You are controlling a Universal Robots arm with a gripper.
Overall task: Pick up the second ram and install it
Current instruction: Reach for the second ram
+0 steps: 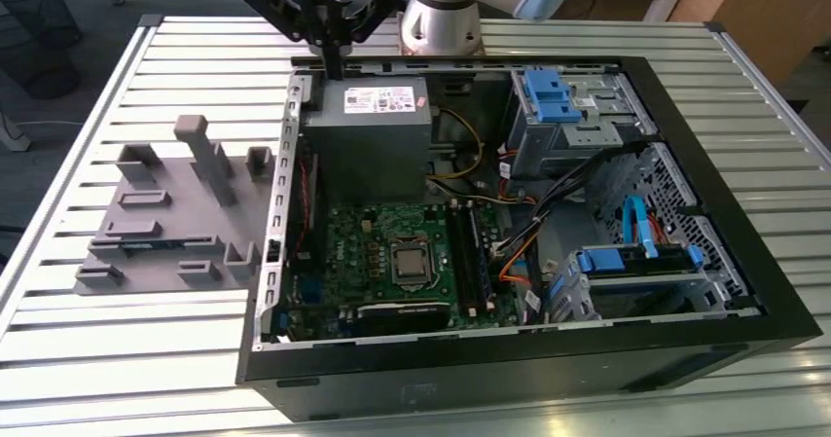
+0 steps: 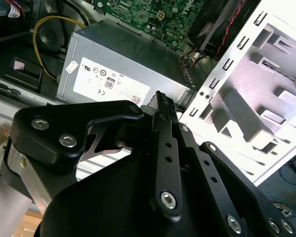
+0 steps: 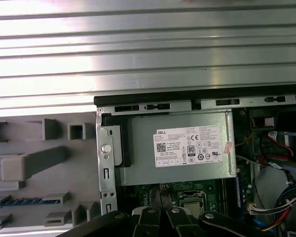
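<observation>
While the gripper point(image 1: 335, 73) hangs over the far wall of the open computer case point(image 1: 520, 379), just above the gray power supply point(image 1: 368, 135), its fingers sit pinched narrow, nearly touching. Well apart from it, on the exterior view's left, the second ram point(image 1: 147, 245) lies on edge in a slot of the gray fixture point(image 1: 208, 164) on the slatted table point(image 1: 130, 379).
</observation>
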